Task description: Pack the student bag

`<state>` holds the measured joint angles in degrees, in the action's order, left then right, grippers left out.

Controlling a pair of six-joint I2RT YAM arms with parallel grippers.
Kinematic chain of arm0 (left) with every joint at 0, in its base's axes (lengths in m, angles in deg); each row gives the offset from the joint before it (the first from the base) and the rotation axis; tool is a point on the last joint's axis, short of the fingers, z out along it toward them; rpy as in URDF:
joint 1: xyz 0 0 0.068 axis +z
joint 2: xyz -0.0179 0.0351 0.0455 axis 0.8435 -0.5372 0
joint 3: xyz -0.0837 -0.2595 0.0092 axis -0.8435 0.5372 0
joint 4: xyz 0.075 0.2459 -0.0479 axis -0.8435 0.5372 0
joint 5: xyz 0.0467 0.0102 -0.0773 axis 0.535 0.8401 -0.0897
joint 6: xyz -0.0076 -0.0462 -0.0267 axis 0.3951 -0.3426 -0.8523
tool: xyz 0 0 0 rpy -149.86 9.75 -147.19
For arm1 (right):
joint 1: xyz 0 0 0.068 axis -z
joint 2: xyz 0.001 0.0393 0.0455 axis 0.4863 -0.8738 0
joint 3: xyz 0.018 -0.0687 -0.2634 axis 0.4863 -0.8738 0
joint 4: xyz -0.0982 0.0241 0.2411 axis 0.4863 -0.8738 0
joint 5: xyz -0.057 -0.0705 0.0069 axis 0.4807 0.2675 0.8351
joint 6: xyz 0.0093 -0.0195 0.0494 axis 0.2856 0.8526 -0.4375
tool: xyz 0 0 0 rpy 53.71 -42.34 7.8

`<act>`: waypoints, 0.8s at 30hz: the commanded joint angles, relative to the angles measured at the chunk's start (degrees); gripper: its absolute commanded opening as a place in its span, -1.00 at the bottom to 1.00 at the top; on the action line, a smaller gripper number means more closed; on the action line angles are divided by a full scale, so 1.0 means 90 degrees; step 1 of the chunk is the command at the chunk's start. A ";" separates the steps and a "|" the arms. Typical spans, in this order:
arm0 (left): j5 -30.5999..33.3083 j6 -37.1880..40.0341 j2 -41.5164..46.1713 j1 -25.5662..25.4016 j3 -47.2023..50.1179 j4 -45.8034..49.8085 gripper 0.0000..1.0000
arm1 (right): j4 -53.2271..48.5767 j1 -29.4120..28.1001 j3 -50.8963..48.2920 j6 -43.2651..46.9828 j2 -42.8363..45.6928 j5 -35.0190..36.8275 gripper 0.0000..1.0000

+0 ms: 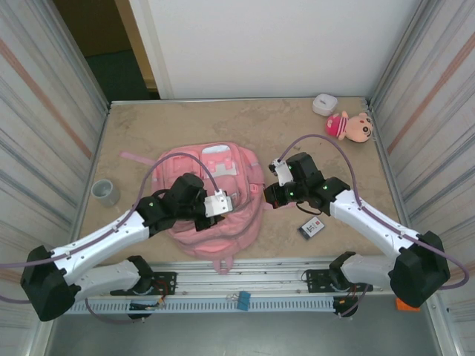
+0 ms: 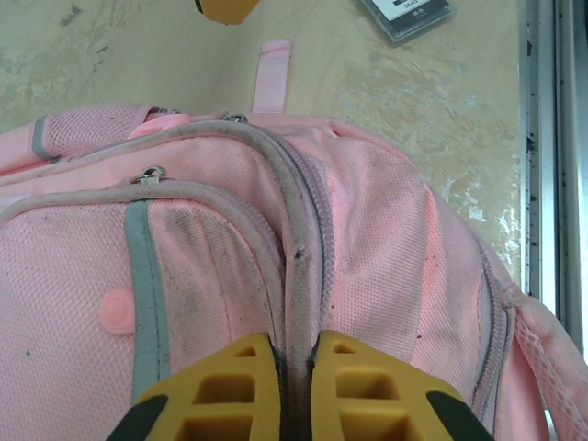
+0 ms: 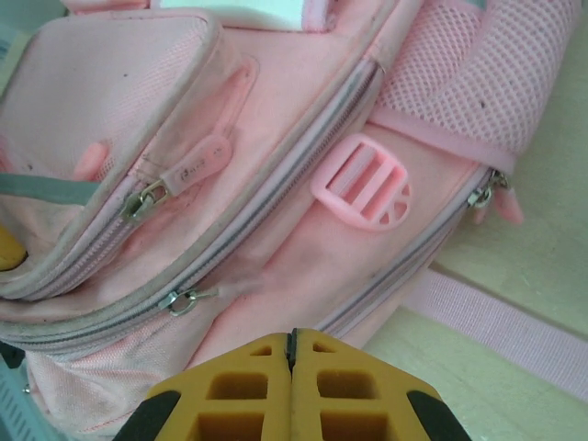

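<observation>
The student bag (image 1: 223,167), a large pink backpack, lies flat in the middle of the table. My left gripper (image 1: 223,204) rests on its near half. In the left wrist view the left gripper (image 2: 296,344) is shut on a grey-edged zip ridge of the student bag (image 2: 386,276), which runs up between the yellow fingers (image 2: 230,386). My right gripper (image 1: 269,194) is at the bag's right edge. Seen from the right wrist, the right gripper (image 3: 292,335) is shut, pads together, its tips against the pink side panel of the student bag (image 3: 303,266) below a pink buckle (image 3: 363,184).
A plush doll (image 1: 350,126) and a small white case (image 1: 324,104) lie at the back right. A grey cup (image 1: 105,192) stands at the left edge. A dark flat box (image 1: 312,228) lies near the right arm, also in the left wrist view as the dark flat box (image 2: 409,16).
</observation>
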<state>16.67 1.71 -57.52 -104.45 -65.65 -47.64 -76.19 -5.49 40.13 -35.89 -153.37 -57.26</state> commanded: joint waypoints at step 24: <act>-0.1134 0.0608 0.1190 0.0549 0.0492 0.0074 -0.94 | 0.1496 -0.0796 -0.0193 0.3340 -0.0985 -0.0943 -0.01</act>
<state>10.11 7.09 -48.73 -99.81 -61.19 -44.77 -66.00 -11.94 36.56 -8.59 -161.33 -65.63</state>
